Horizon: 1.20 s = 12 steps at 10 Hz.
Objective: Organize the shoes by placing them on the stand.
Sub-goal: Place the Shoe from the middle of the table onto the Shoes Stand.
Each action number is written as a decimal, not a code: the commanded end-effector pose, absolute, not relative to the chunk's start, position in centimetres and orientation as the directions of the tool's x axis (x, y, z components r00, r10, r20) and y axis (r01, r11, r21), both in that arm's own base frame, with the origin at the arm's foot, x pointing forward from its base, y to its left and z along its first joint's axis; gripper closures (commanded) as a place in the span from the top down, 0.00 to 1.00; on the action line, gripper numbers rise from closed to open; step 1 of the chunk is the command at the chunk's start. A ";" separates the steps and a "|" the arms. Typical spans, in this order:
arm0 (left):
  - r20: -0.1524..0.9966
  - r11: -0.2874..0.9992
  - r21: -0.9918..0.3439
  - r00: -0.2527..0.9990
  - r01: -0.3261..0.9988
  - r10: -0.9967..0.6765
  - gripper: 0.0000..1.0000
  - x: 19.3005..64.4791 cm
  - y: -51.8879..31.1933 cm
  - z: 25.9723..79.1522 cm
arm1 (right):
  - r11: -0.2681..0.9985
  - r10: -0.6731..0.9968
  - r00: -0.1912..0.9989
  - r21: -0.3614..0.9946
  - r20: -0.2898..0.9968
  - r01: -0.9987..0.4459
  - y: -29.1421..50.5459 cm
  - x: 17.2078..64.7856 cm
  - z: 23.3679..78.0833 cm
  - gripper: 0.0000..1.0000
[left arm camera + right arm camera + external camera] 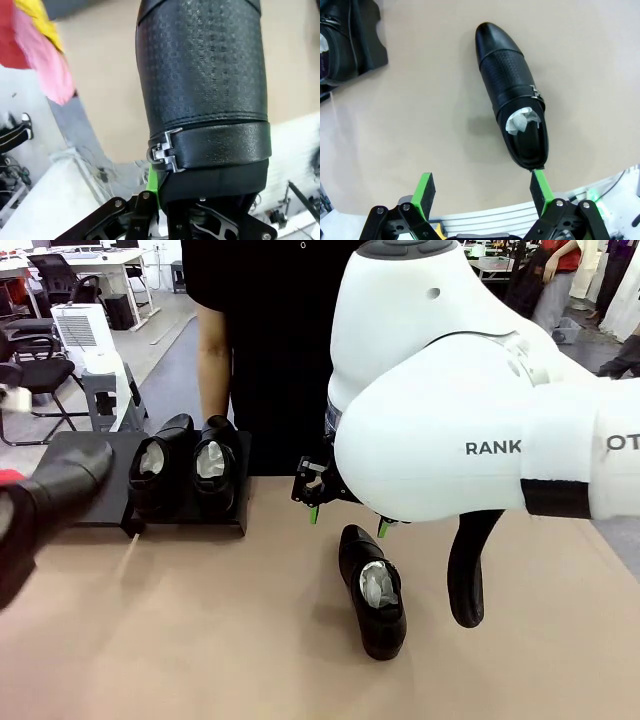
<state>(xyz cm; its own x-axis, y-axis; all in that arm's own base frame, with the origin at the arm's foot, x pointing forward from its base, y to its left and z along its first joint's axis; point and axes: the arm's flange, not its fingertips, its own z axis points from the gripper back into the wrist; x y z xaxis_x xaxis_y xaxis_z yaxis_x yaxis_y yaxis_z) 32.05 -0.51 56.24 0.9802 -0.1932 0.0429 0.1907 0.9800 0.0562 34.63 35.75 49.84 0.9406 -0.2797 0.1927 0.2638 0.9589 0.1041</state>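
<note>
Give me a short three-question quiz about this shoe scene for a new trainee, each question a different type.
1. Multiple choice: how many glossy black leather dress shoes sit on the low matte black stand? A one, B two, C four.
2. True or false: the right gripper is shut on the black shoe lying on the tan table.
3. Fill in: the left gripper is shut on a black ____.
Key: 1 B. 2 false, its jaws stand open. 3 shoe.
</note>
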 end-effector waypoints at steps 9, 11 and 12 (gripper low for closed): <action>0.198 0.968 0.149 0.953 0.204 -0.231 0.00 40.0 5.9 59.1 | 0.964 -0.264 0.944 0.091 0.198 0.251 35.7 35.0 50.2 1.00; 0.216 0.959 0.171 0.941 0.227 -0.261 0.00 44.4 9.9 58.2 | 0.964 -0.264 0.944 0.091 0.198 0.251 35.7 35.0 50.2 1.00; 0.230 0.962 0.165 0.940 0.216 -0.251 0.00 46.3 11.2 57.5 | 0.964 -0.264 0.944 0.091 0.198 0.251 35.7 35.0 50.2 1.00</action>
